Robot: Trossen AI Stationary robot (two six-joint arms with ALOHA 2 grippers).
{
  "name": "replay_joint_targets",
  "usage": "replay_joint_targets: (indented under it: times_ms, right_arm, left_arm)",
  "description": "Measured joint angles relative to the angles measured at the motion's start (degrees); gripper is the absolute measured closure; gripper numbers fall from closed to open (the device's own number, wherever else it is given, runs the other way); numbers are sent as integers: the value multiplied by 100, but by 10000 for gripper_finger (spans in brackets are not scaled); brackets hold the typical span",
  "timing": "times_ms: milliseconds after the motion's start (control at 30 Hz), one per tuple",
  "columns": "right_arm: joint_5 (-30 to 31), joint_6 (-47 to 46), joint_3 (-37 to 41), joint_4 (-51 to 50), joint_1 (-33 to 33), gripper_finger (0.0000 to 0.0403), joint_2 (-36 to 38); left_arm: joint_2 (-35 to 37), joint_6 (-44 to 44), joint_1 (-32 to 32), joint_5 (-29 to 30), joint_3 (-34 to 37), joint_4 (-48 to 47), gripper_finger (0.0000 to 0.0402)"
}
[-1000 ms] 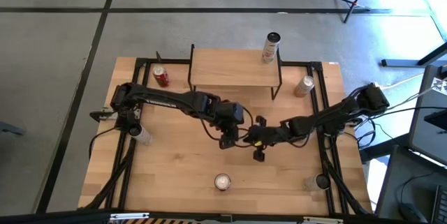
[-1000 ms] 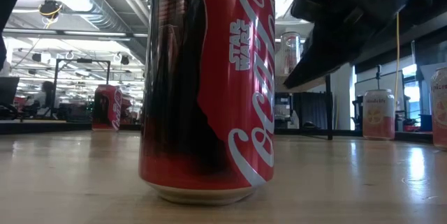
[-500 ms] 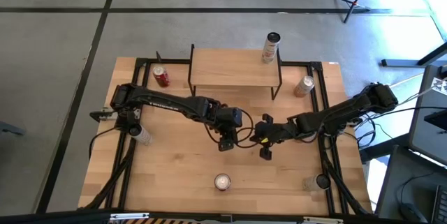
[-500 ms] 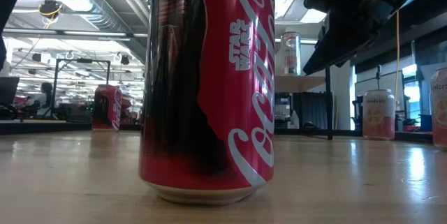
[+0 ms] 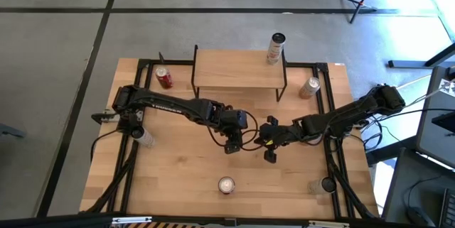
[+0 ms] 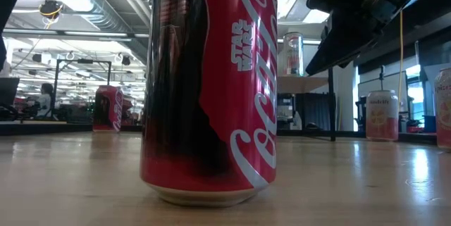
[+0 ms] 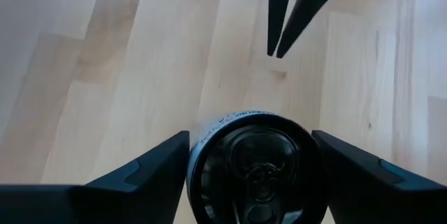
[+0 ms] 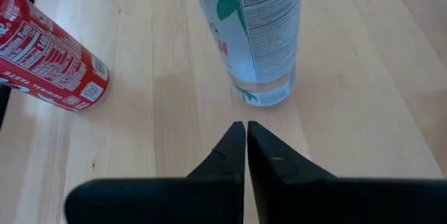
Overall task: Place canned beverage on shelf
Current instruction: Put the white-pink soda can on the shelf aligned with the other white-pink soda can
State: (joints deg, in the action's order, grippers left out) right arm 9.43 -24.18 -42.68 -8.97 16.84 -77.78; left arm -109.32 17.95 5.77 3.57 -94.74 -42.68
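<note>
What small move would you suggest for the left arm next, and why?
Probably close, then lift straight up a little: the left gripper is loose around the can, which stands on the table; the shelf is higher, and the shut right gripper waits close by.

The shelf [image 5: 239, 69] is sitting at the table's [image 5: 178, 178] twelve o'clock edge, one can [image 5: 276, 48] standing at its three o'clock end (just off the board); another can [image 5: 164, 78] is lying at its nine o'clock.

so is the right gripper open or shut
Shut: the right gripper has its two fingertips pressed together, holding nothing, short of a pale can.
</note>
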Motion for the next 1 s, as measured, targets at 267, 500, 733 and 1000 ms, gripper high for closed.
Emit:
replay_joint_targets:
  times_ms: [267,500,733,1000]
  right_arm:
    - [155,2,0,36,0,293,4]
    - [323,75,-188,32,0,182,4]
    - [768,329,-674,651,2,99,4]
    - [1445,466,-675,1661,3,14,-358]
  left_arm:
    - [17,101,30,44,-9,10,102]
    - [60,-9,-14,-549,-479,-463,100]
    - [481,-36,359,141,-1158,-1465,100]
    - [1167,267,1102,1536,-1057,-2739,100]
